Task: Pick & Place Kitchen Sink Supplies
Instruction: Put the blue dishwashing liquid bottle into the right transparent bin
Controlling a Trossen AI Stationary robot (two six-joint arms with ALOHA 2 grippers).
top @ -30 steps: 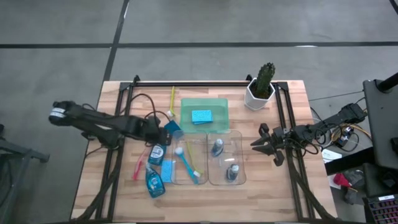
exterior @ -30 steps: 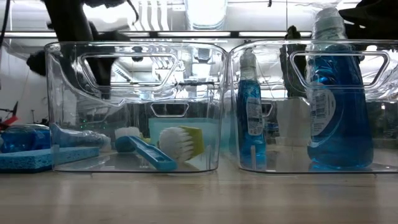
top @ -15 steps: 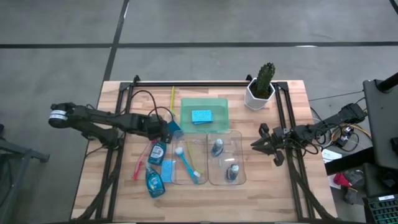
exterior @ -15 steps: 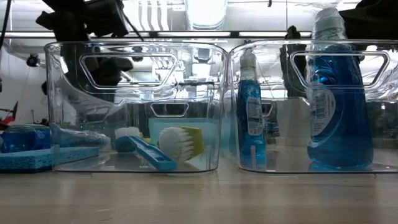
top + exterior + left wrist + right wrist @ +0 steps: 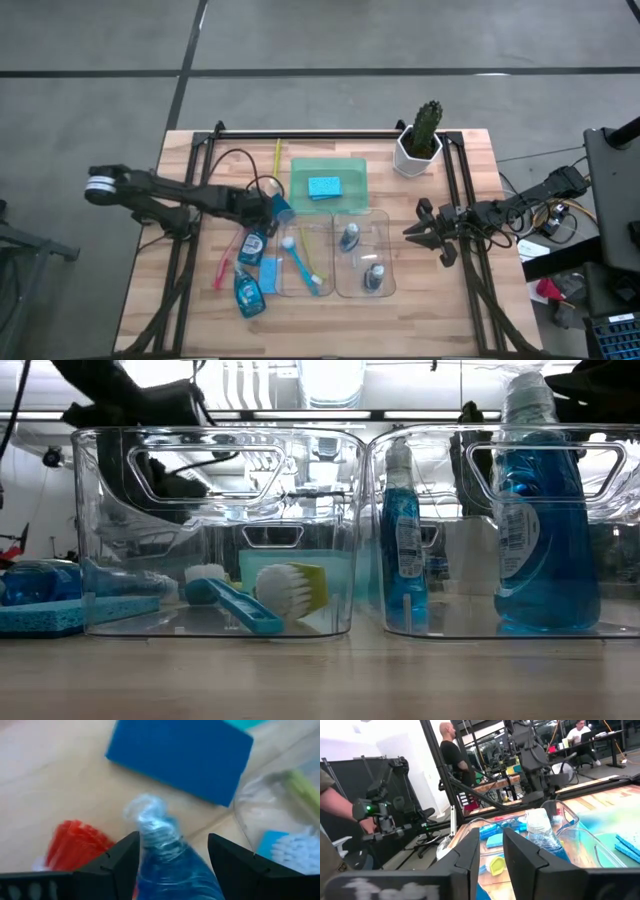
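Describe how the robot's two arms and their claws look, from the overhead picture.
Both arms are dark, slender and jointed. The left arm has a white band at its outer joint and a looping black cable. The right arm ends in a dark two-finger right claw, with coloured wires at its base.

Counter [image 5: 430, 300]: matt, light wood planks with visible grain. Bins [image 5: 215, 530]: clear, glossy, smooth plastic. Bottles [image 5: 535, 510]: transparent glossy plastic holding blue liquid. Sponge [image 5: 180, 757]: matt blue foam. Tray [image 5: 352, 190]: translucent green plastic.

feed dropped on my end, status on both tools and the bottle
Left tool open, straddling the bottle neck, no grip yet. Right tool idle beside the clear bin. Blue sponge and red brush lie close by.
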